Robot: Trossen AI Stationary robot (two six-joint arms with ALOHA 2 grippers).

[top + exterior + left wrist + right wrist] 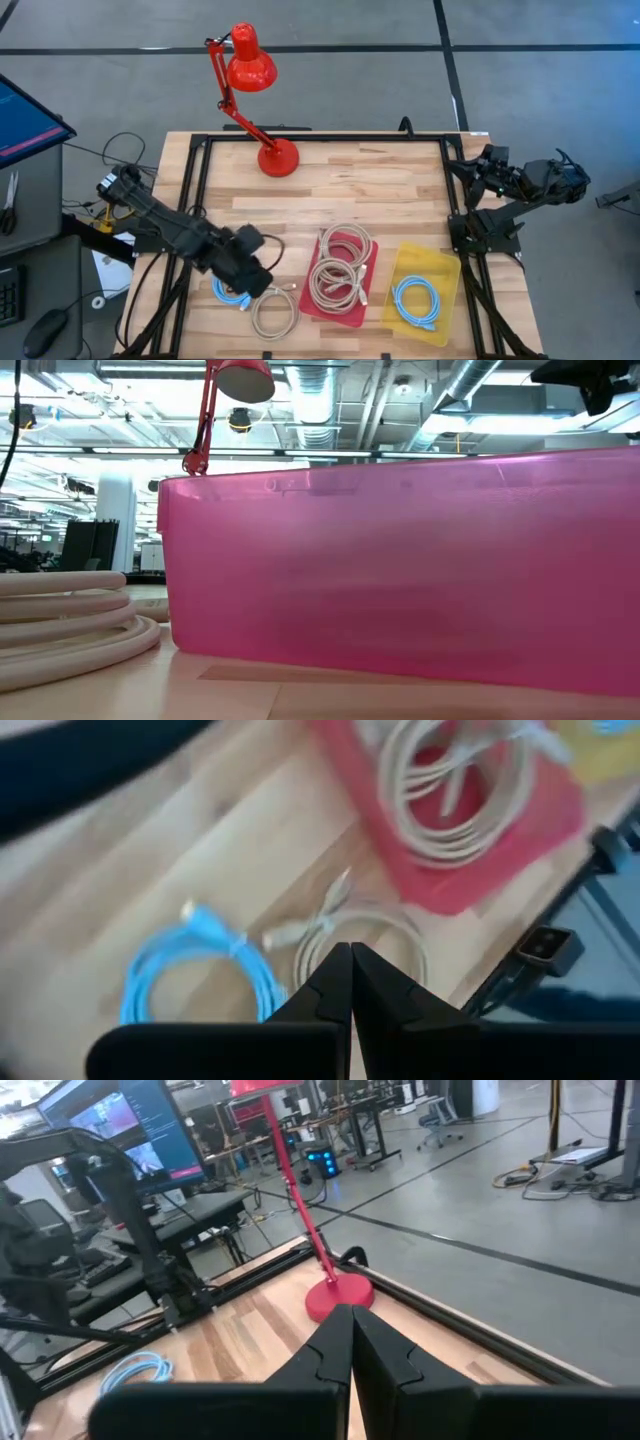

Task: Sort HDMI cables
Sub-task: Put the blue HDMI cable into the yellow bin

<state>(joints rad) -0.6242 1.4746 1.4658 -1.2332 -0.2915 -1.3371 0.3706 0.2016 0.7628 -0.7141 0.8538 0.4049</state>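
A red tray (372,300) at the table's near middle holds beige cable coils (340,270). A yellow tray (440,262) to its right holds a light blue coil (415,302). One beige coil (273,312) and one light blue coil (232,293) lie on the table left of the red tray; both show in the left wrist view, the beige coil (395,935) and the blue coil (200,970). My left gripper (350,965) is shut and empty above these two loose coils. My right gripper (350,1325) is shut and empty at the table's far right edge.
A red desk lamp (262,110) stands at the table's far middle. A black frame (320,138) runs around the table. The low view shows the red tray's wall (400,570) close up and the beige coil (70,625) to its left.
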